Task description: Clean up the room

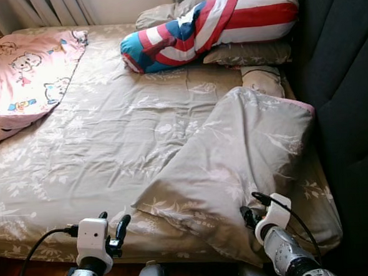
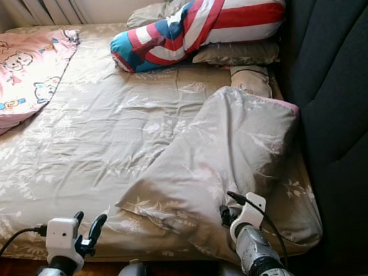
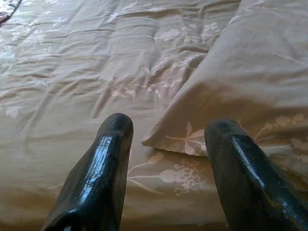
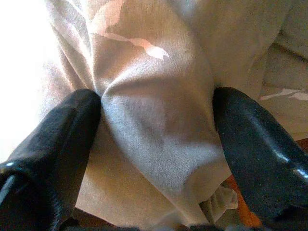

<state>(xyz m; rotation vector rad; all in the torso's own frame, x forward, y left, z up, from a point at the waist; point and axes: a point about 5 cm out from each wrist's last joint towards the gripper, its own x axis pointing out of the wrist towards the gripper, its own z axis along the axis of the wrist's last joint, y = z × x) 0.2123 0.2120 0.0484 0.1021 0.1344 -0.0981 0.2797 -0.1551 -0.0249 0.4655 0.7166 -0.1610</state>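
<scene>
Bedding is spread over the bed (image 1: 99,174): a beige floral duvet (image 1: 236,166) lies folded back in a heap on the side near the dark padded headboard (image 1: 344,103), its lower corner hanging at the mattress edge. A fold of this duvet lies within the open right claw (image 4: 156,130), the cloth being bunched between the two black fingers (image 4: 53,144) at the bed's near edge. The left claw (image 1: 112,227) is held with its fingers apart just above the near edge of the sheet, close to the duvet's pointed corner (image 3: 159,139) but not touching it. A striped red, white and blue bolster (image 1: 208,27) rests on beige pillows (image 1: 247,53) at the far end. A pink cartoon-printed blanket (image 1: 24,79) is laid across the far left corner.
</scene>
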